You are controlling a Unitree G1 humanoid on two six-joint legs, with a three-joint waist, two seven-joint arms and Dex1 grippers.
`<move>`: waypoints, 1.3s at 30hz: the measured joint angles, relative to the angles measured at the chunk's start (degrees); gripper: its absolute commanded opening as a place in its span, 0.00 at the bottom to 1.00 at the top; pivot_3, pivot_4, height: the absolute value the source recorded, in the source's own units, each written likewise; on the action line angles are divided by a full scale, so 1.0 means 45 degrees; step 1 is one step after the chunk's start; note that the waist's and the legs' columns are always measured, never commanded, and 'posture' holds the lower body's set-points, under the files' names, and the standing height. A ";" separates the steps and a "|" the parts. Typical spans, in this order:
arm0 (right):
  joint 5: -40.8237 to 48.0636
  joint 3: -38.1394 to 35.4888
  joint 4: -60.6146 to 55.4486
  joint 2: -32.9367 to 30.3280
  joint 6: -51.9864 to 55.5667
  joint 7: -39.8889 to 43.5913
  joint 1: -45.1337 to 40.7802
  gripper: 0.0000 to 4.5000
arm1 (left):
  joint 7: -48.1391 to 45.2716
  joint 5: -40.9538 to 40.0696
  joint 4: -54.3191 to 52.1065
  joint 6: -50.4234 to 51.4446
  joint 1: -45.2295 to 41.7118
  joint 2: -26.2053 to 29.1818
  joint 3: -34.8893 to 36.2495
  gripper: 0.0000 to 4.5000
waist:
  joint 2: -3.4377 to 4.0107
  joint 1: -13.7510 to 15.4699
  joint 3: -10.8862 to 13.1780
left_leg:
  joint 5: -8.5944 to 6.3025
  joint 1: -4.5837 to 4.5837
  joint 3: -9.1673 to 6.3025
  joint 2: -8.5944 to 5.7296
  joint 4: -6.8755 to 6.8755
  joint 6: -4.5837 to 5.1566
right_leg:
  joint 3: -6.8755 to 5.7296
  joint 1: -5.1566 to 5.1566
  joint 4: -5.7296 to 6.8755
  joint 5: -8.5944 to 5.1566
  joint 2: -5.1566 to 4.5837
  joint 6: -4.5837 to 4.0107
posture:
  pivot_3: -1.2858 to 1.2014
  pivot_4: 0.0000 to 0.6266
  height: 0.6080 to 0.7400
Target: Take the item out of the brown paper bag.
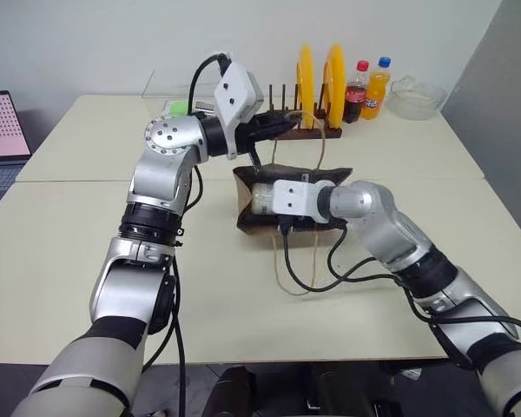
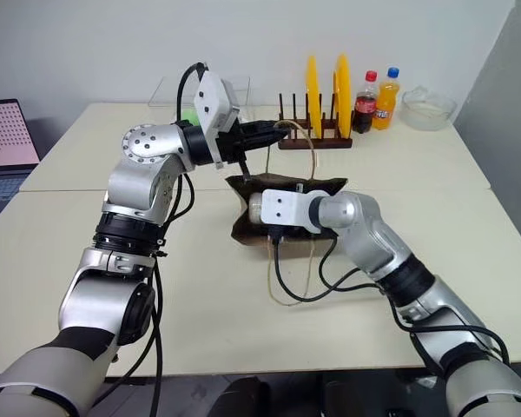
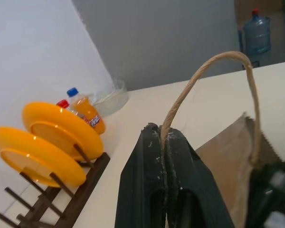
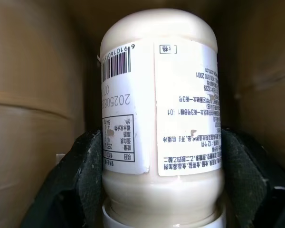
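So the whitish cylindrical labelled bottle (image 4: 162,118) sits inside the creased brown paper bag (image 1: 252,217), clamped by the right gripper (image 4: 161,180); its cord handle (image 3: 209,90), at twelve o'clock, is pinched by the left gripper (image 3: 164,142). A straight pull-out is best.

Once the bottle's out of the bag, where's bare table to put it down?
Bare table left of the brown paper bag, and right of it toward the edge. Crowded at the back: plate rack, soda bottles, glass bowl.
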 measured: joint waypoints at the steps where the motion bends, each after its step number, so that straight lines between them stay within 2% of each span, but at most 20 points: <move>1: 0.0036 -0.0030 -0.0223 -0.0082 -0.0004 0.0056 0.0100 0.68 | 0.0020 0.0081 0.0109 -0.0047 -0.0013 -0.0002 -0.0020 0.00 | 0.0000 0.0000 0.0000 | 0.0000 0.0000 -0.0001 0.0000 0.0000 0.0000 | 0.0000 0.0000 0.0000 0.0000 0.0001 0.0000 | 0.52 0.24 1.00; 7: 0.0450 -0.1058 -0.2065 -0.0626 -0.0223 0.0146 0.0801 0.68 | 0.0561 0.0488 0.0845 -0.0565 -0.0324 0.0014 -0.0097 0.00 | -0.0001 0.0008 0.0000 | 0.0000 -0.0003 -0.0004 0.0000 0.0000 0.0000 | -0.0003 -0.0001 -0.0002 -0.0001 0.0000 0.0001 | 0.52 0.24 1.00; 17: 0.1917 -0.3645 -0.3582 -0.1595 -0.2498 -0.0063 0.2058 0.68 | 0.0789 0.0722 0.1388 -0.0891 -0.0437 0.0027 -0.0101 0.00 | -0.0004 0.0024 0.0002 | 0.0000 -0.0004 0.0001 -0.0001 0.0000 -0.0001 | -0.0003 0.0005 -0.0006 -0.0001 -0.0002 0.0002 | 0.52 0.24 1.00; 23: 0.2171 -0.6901 -0.2733 -0.3498 -0.3061 -0.1149 0.3213 0.68 | 0.0743 0.0724 0.1395 -0.1015 -0.0433 0.0079 -0.0101 0.00 | -0.0007 0.0163 0.0004 | 0.0000 -0.0005 0.0012 -0.0007 0.0000 0.0000 | 0.0001 0.0013 -0.0015 -0.0001 -0.0010 0.0003 | 0.52 0.24 1.00; 26: 0.2054 -0.7833 -0.1711 -0.4151 -0.3114 -0.1624 0.4119 0.68 | 0.0731 0.0722 0.1393 -0.1044 -0.0430 0.0117 -0.0099 0.00 | -0.0007 0.0232 0.0004 | 0.0000 0.0001 0.0030 -0.0002 -0.0004 0.0001 | 0.0013 0.0011 -0.0011 -0.0001 -0.0008 0.0002 | 0.52 0.24 1.00; 30: 0.1758 -0.7968 -0.0226 -0.4646 -0.2940 -0.1707 0.4993 0.68 | 0.0712 0.0722 0.1392 -0.1084 -0.0430 0.0106 -0.0101 0.00 | -0.0007 0.0201 0.0004 | -0.0001 0.0016 0.0054 0.0004 -0.0008 0.0003 | 0.0032 0.0010 -0.0002 -0.0001 -0.0002 0.0002 | 0.52 0.24 1.00; 39: 0.1765 -0.6482 0.2280 -0.4689 -0.2488 -0.0748 0.5041 0.68 | 0.0616 0.0723 0.1395 -0.1113 -0.0432 0.0078 -0.0104 0.00 | -0.0006 0.0148 0.0004 | -0.0001 0.0018 0.0062 0.0005 -0.0007 0.0004 | 0.0036 0.0013 -0.0004 -0.0002 0.0000 0.0004 | 0.52 0.24 1.00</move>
